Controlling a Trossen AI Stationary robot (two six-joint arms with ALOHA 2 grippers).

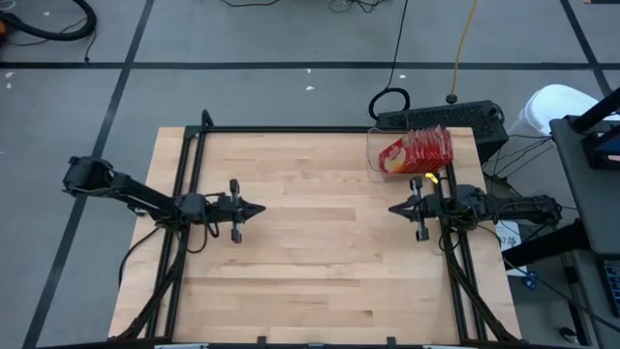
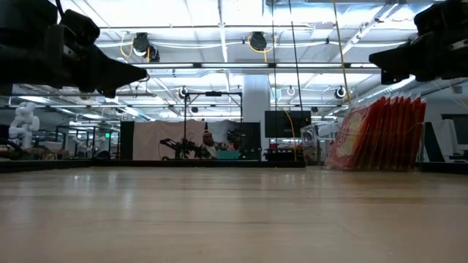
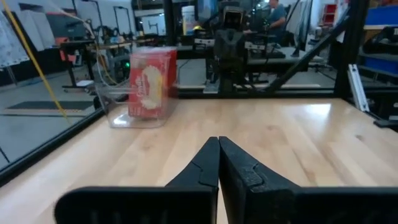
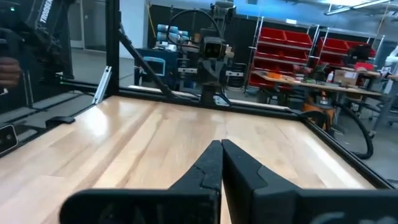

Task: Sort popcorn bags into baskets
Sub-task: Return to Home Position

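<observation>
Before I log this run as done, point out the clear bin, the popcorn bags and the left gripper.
clear bin (image 1: pixel 372 147), high view, bare rim beside bags.
popcorn bags (image 1: pixel 422 151), high view, middle of the red stack.
left gripper (image 1: pixel 258 208), high view, closed fingertips.

Table, seen from above. The clear bin stands in the table's back right corner, close to the back edge. The popcorn bags stand on edge inside it, packed side by side. The right gripper hangs above the right side, just in front of the bin. The left gripper hangs above the left side, directly opposite, well apart from bin and bags.
</observation>
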